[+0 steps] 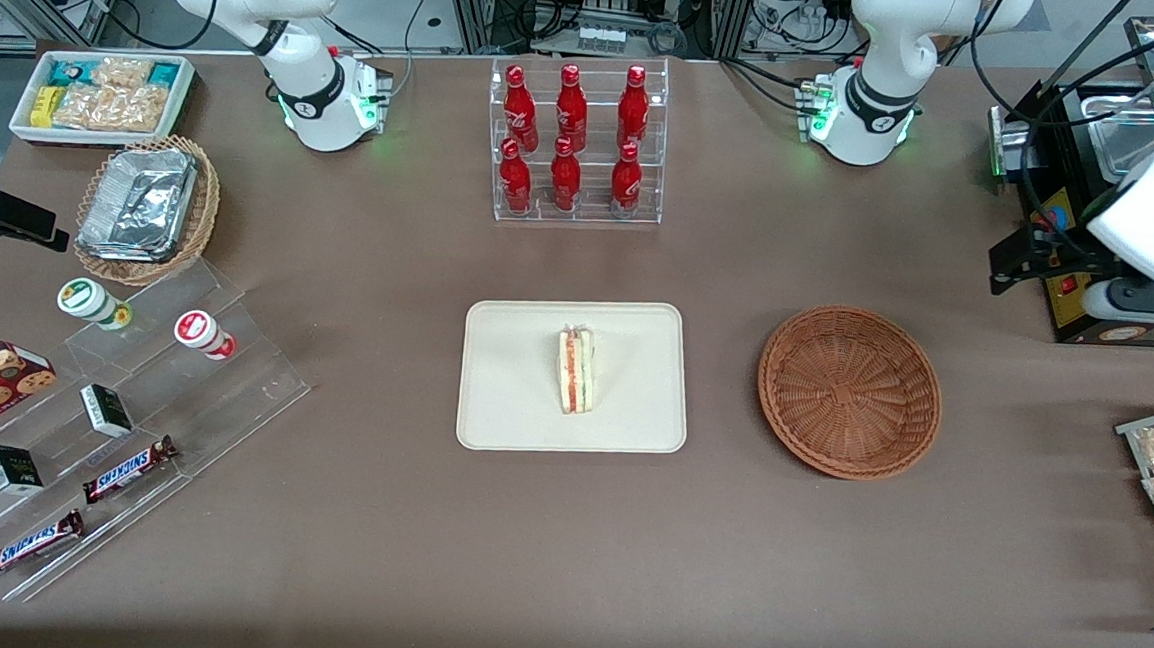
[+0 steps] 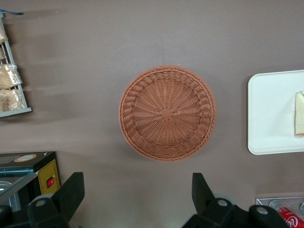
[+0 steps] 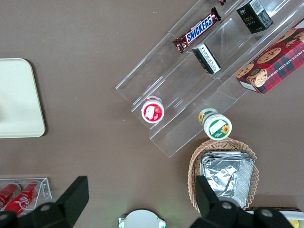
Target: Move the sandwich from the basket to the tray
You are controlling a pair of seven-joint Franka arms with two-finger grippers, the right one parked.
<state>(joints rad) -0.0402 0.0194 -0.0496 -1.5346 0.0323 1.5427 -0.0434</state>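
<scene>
Wide-open end effector (image 2: pixel 137 199) holds nothing, hovering high above the basket (image 2: pixel 167 113).

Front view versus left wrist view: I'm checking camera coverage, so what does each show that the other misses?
Of the two, only the front view shows the clear stepped shelf with Snickers bars and the foil container in a tan wicker basket.

Both views show the left gripper, open and empty, above the table.

Both show the round reddish-brown woven basket, empty, and the triangular sandwich on the cream rectangular tray.
</scene>
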